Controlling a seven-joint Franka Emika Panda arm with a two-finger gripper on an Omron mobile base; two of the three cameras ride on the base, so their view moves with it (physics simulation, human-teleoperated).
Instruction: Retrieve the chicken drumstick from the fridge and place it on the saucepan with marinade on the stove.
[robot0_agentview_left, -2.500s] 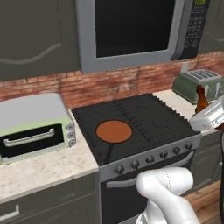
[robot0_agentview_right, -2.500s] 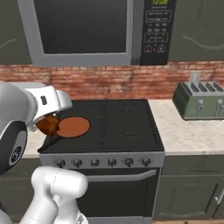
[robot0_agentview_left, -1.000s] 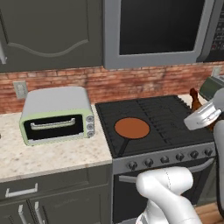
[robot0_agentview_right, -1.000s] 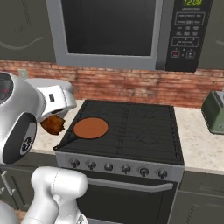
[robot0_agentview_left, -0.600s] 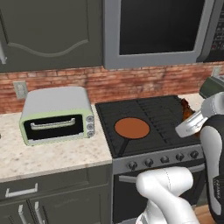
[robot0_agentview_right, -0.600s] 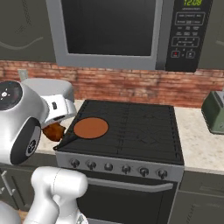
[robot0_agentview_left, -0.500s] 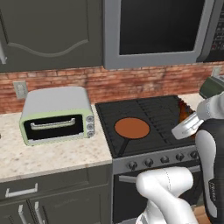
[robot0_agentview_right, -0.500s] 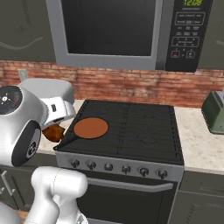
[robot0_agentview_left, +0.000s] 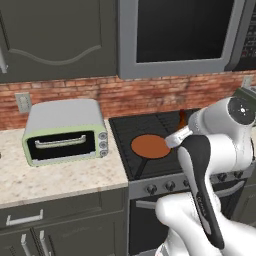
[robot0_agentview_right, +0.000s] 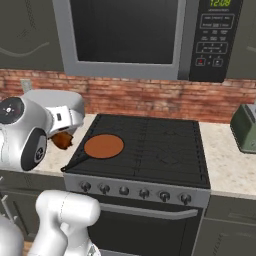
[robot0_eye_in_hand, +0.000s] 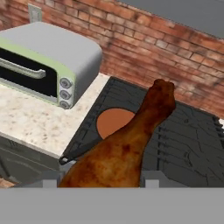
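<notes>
Ahead of and below the pincer (robot0_eye_in_hand: 101, 181), which grips the chicken drumstick (robot0_eye_in_hand: 124, 146), the saucepan with marinade (robot0_eye_in_hand: 113, 122) awaits; the carry seemingly needs advancing, then lowering.

Red brick backsplash (robot0_agentview_right: 150, 102) — dark cabinets (robot0_agentview_left: 55, 40), speckled, perhaps granite counter (robot0_agentview_left: 55, 177)

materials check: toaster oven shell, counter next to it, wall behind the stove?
Toaster oven: looks like painted metal, pale green front with a smooth grey top, dark glass door and bar handle.
Counter: speckled beige, reads as granite or stone-look laminate; cannot tell which.
Wall: red-brown brick with pale mortar lines, matte.
Stove: black top with ridged dark grates, probably cast iron.
</notes>
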